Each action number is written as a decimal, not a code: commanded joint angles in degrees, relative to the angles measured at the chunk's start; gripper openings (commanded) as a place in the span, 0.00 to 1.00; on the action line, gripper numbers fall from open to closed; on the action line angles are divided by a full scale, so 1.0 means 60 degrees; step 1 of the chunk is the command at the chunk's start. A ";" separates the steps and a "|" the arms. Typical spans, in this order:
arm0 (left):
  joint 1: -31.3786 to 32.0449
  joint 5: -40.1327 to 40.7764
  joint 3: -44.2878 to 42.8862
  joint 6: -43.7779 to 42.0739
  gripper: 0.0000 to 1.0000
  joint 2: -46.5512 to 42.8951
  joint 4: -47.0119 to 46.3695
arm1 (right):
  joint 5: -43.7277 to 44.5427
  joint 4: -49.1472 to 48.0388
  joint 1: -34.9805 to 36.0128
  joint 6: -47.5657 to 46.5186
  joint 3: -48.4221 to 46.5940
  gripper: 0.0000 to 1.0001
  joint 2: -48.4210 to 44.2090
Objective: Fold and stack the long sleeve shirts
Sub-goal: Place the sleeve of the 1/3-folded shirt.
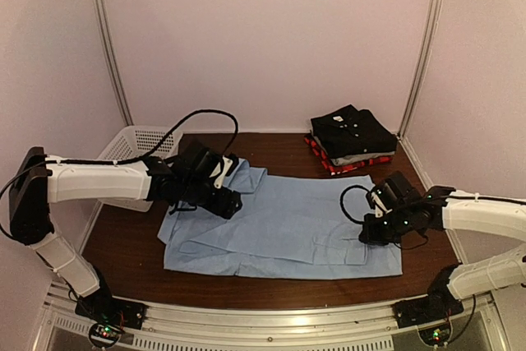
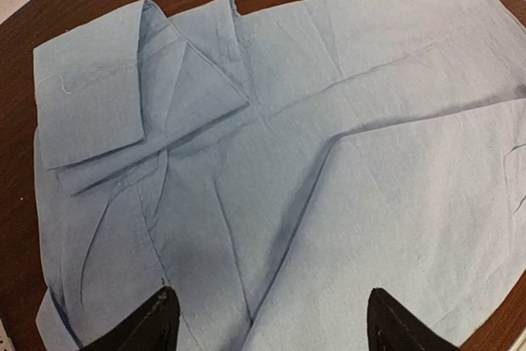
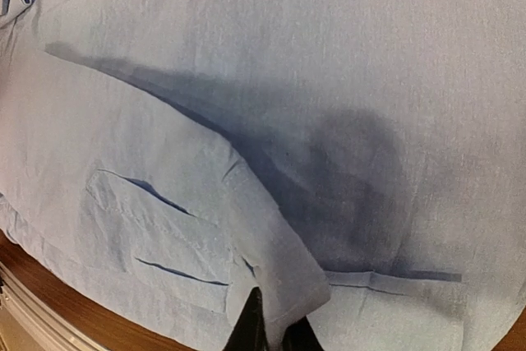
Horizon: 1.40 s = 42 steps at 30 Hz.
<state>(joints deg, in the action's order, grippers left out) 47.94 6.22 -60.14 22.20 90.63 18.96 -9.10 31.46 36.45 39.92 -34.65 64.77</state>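
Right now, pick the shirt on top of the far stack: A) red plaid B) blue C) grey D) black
D: the black shirt lies on top, over the grey shirt and the red plaid shirt; the blue shirt lies spread out apart from them.

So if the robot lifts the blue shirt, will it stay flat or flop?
Probably flop: the blue shirt is thin cloth, creased, its sleeve folded limply across it. It's likely light, draping from wherever it's pinched. Pushed, it would probably bunch into more wrinkles rather than slide.
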 commanded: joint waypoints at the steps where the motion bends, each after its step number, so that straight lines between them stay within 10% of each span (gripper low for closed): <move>1: -0.0023 -0.0093 0.0102 0.0166 0.80 -0.0248 -0.0538 | -0.0448 -0.0980 -0.0192 -0.0155 0.0466 0.11 -0.0161; 42: 0.0975 -0.0384 0.1628 0.0793 0.80 -0.0587 -0.1798 | 0.0430 0.0684 -0.0535 0.0661 0.1238 0.00 -0.1631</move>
<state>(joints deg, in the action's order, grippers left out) 51.75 3.03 -50.72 25.56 88.71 12.34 -9.82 34.11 33.69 43.83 -27.57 53.80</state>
